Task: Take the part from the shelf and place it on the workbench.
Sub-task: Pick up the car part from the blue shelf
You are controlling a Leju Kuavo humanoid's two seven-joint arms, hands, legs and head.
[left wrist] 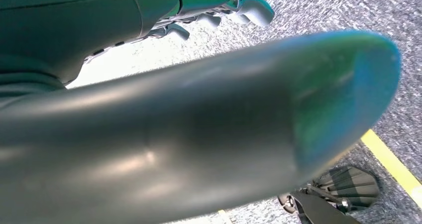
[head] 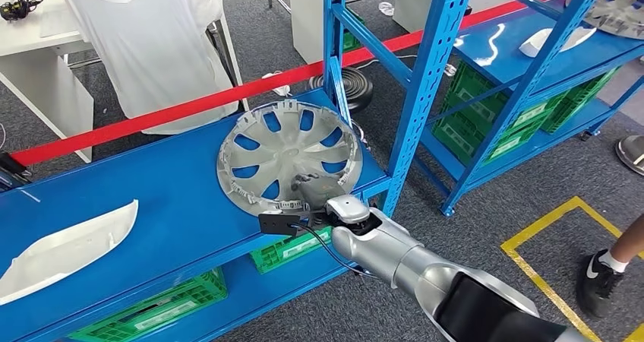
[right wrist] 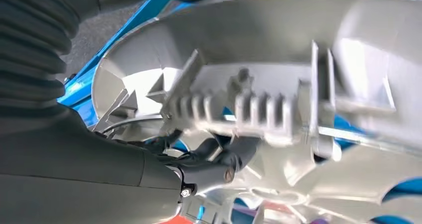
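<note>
- Your right hand point(head: 307, 194) is at the near rim of the silver wheel cover point(head: 288, 158), on the side closest to the robot. In the right wrist view the dark fingers point(right wrist: 234, 157) curl up under the ribbed inner edge of the wheel cover point(right wrist: 259, 109) and touch it; if the grip is fully closed on it, you cannot tell.
- The wheel cover lies on the top board of the blue shelf point(head: 175, 213), hollow side up. Its near rim reaches to the front edge of the board, and the part by the hand seems to be just over that edge.
- The blue upright post point(head: 421, 91) stands just beside the cover on its right side, and a thin blue brace point(head: 339, 91) crosses over its far right rim. On this side the room is small.
- To the left of the cover the board is bare blue surface, until the white curved part point(head: 61, 251) near the left end, well apart.
- Behind the shelf runs a red bar point(head: 190, 108), and a white garment hangs over a chair there.
- Your left hand point(left wrist: 219, 2) hangs over the grey carpet, fingers loosely bent and holding nothing.
- On the floor at right you see a yellow line point(head: 547, 220) and a person's shoe point(head: 596, 277).
</note>
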